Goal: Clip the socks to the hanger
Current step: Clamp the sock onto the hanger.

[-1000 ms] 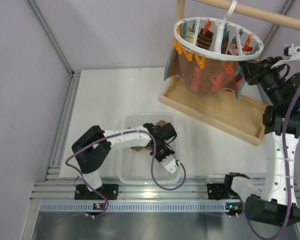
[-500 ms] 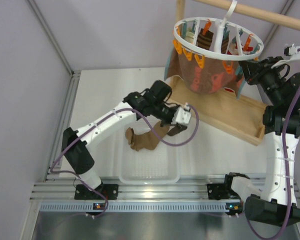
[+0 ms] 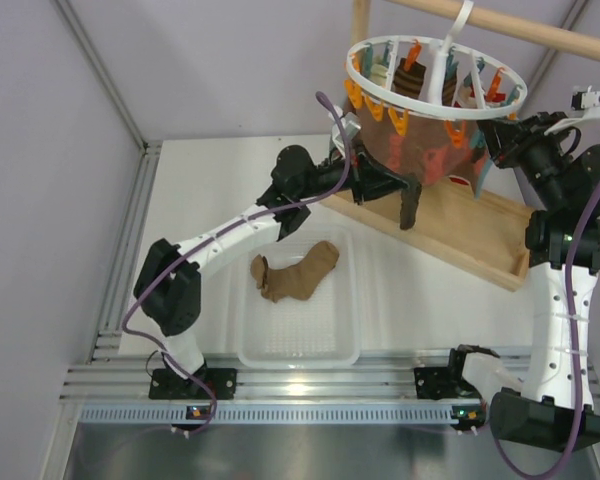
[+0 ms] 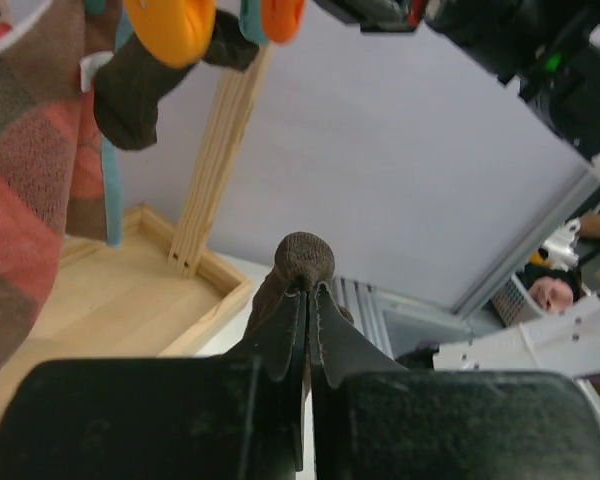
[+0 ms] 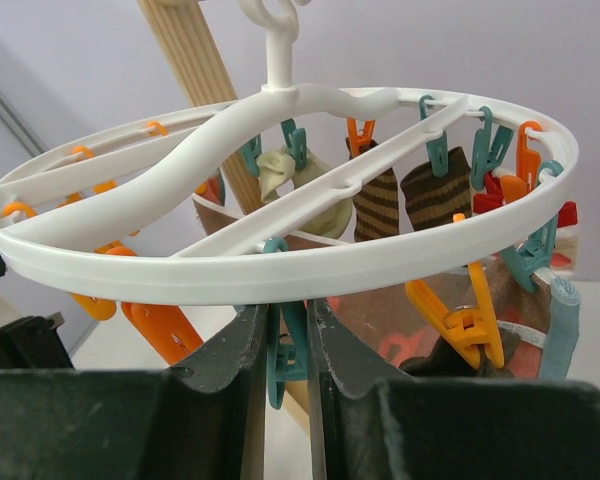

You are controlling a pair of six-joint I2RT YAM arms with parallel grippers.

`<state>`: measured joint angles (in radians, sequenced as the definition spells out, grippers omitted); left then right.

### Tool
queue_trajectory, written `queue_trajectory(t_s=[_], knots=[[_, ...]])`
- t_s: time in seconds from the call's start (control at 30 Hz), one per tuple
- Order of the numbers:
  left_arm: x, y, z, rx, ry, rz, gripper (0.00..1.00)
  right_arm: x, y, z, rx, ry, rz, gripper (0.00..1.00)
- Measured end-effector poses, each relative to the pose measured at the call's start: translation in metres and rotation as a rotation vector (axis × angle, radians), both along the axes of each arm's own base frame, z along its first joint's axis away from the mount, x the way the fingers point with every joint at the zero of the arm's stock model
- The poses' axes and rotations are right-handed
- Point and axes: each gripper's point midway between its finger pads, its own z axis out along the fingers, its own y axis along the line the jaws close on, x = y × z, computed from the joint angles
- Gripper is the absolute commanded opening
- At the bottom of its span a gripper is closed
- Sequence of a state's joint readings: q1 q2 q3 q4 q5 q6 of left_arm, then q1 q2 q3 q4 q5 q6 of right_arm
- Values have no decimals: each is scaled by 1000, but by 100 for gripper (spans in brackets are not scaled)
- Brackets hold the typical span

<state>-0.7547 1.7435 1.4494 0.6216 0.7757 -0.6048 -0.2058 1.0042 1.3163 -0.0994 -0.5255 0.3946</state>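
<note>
The white ring hanger (image 3: pixel 435 105) hangs from a wooden rod, with orange and teal pegs round its rim. My left gripper (image 3: pixel 400 185) is shut on a dark brown sock (image 3: pixel 410 208) and holds it just under the hanger's front rim. In the left wrist view the sock's end (image 4: pixel 306 260) bulges above the shut gripper (image 4: pixel 309 292). My right gripper (image 3: pixel 492 135) is at the hanger's right rim, shut on a teal peg (image 5: pixel 288 350) under the ring (image 5: pixel 280 265). A tan sock (image 3: pixel 295 272) lies in the clear bin (image 3: pixel 250 345).
A large reddish-brown printed cloth (image 3: pixel 420 160) and several socks hang from the pegs. The wooden frame's tray (image 3: pixel 480 245) lies below the hanger, with its post (image 3: pixel 360 20) behind. An orange peg (image 4: pixel 170 25) holds a dark sock (image 4: pixel 135 90) close above my left gripper.
My left arm has lifted the dark brown sock out of the bin and carried it up and right to under the hanger. The tan sock stays in the bin. The right arm has not moved.
</note>
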Motion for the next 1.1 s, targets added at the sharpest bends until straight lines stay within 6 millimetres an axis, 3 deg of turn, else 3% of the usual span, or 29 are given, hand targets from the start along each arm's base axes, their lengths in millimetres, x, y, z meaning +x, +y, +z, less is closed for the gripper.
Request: queue_trajectory(t_s=[0.13, 0.3, 0.6, 1.1], knots=[[14, -20, 17, -105, 41, 14, 0, -1, 2, 1, 9, 1, 9, 0], [15, -44, 40, -202, 40, -21, 0, 0, 3, 1, 23, 4, 19, 0], [14, -75, 50, -282, 33, -54, 0, 2, 4, 3, 39, 2, 31, 0], [30, -81, 63, -340, 32, 1, 0, 4, 4, 2, 48, 8, 35, 0]])
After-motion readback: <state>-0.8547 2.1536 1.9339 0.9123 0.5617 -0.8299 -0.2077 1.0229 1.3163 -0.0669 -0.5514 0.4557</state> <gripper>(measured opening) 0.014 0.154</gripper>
